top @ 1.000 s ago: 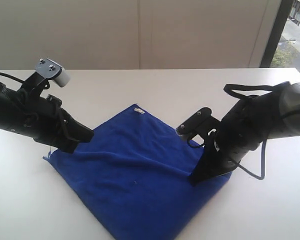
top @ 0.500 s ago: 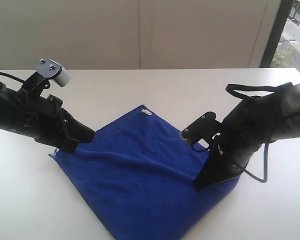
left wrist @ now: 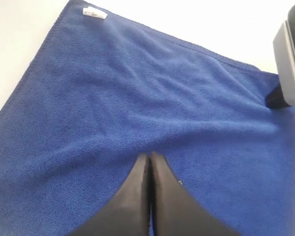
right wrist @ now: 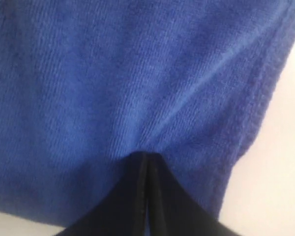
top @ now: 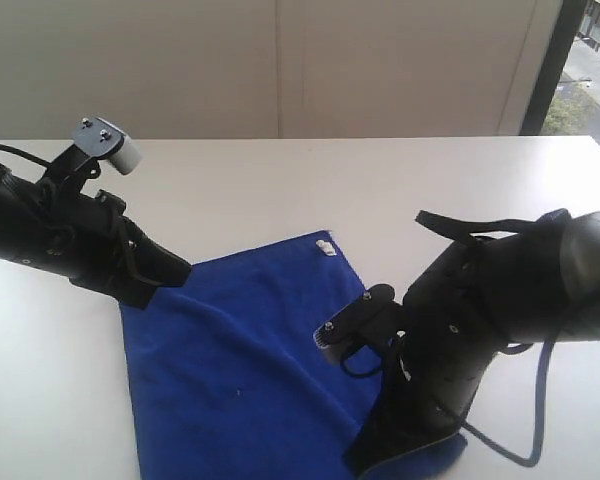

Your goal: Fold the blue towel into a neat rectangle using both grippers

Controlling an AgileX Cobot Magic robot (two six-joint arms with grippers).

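The towel (top: 240, 370) lies flat on the white table (top: 280, 180). It is between the two arms. Its small white tag (top: 326, 246) is at the far corner, and nothing touches it.

The left gripper (left wrist: 150, 158) is above the left corner of the towel. Its two fingers are pressed tight together, and the cloth lies smooth below the tips. So it looks like it is not pinching the towel.

The right gripper (right wrist: 146, 156) is at the near right corner, close to the edge of the cloth. Its fingers are also squeezed together on the cloth. It looks like it is sliding the towel, without a pinch.

No part of the towel is folded over yet. It is all one flat sheet. So I think this is the straightening step, before a fold.

Next, the right gripper needs to lift off the cloth and go to the far corner by the tag. The left one can stay still for now. Later, both grippers should pinch corners and carry them over to the other side and lay them down edge on edge. The pinches must stay tight, because the soft cloth could slip out.
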